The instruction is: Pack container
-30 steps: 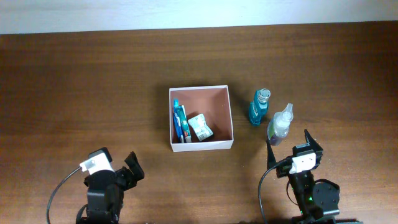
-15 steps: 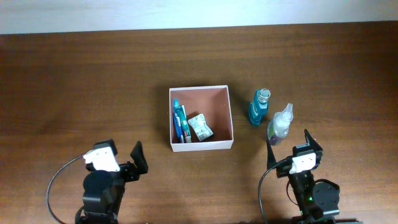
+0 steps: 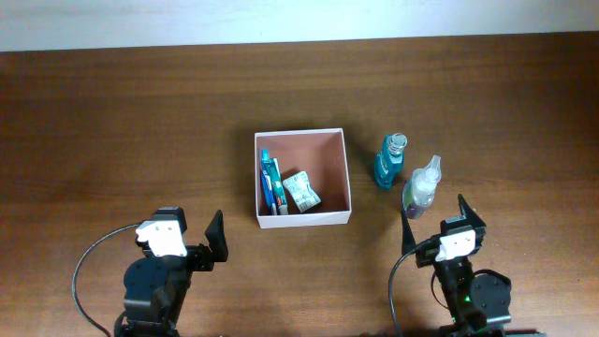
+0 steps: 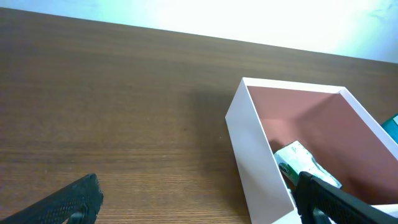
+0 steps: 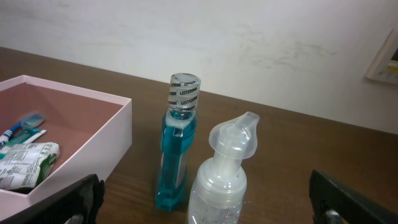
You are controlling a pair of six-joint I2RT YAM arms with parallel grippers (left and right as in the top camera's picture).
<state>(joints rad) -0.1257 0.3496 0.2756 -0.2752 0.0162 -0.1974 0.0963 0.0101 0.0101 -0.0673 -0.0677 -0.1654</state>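
Note:
The container, a shallow white box with a reddish-brown inside, sits mid-table. In it lie a blue toothbrush pack and a green-white packet. To its right stand a teal mouthwash bottle and a clear pump bottle. My left gripper is open, in front of the container's near-left corner, holding nothing. My right gripper is open just in front of the pump bottle. That bottle stands just beyond its spread fingers without touching them, and the mouthwash bottle is a little farther off.
Dark wooden table all around, with a white wall along its far edge. Cables loop beside both arm bases at the near edge.
My left arm has swung to the right and forward, toward the container's near-left corner. The right arm, the bottles and the container have not moved.

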